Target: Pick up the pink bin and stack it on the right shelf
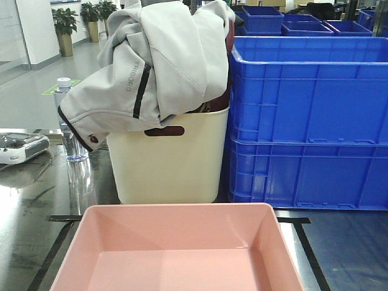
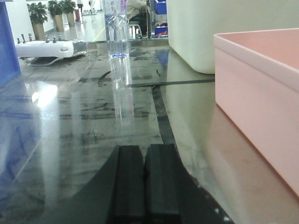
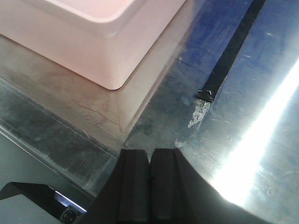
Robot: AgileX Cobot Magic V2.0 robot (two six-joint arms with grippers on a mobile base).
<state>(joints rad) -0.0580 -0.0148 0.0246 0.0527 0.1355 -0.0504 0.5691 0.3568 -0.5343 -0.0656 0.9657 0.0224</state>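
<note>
The pink bin (image 1: 182, 248) sits mouth-up on the shiny shelf top (image 1: 36, 206), at the near edge of the front view, between two black tape lines (image 1: 51, 254). Its rim stands level. The far wall runs across the picture and the side walls run back toward the camera; the near end is cut off by the frame, so its long axis cannot be told. It is plain inside, with nothing in it.

Just behind it stands a cream tub (image 1: 170, 157) stuffed with a grey jacket (image 1: 151, 66), and beside that, to the right, two stacked blue crates (image 1: 309, 121). To the left are a clear bottle (image 1: 71, 133) and a white controller (image 1: 21, 147).

The left pincer (image 2: 144, 182) lies low over the steel, its pads pressed together on nothing — the bin's side wall (image 2: 257, 102) stands apart to its right. The right pincer (image 3: 149, 184) is likewise pressed together and holds nothing; it hangs above the shelf's near edge, with the bin's rounded corner (image 3: 112, 60) ahead and to its left — not touching.
</note>
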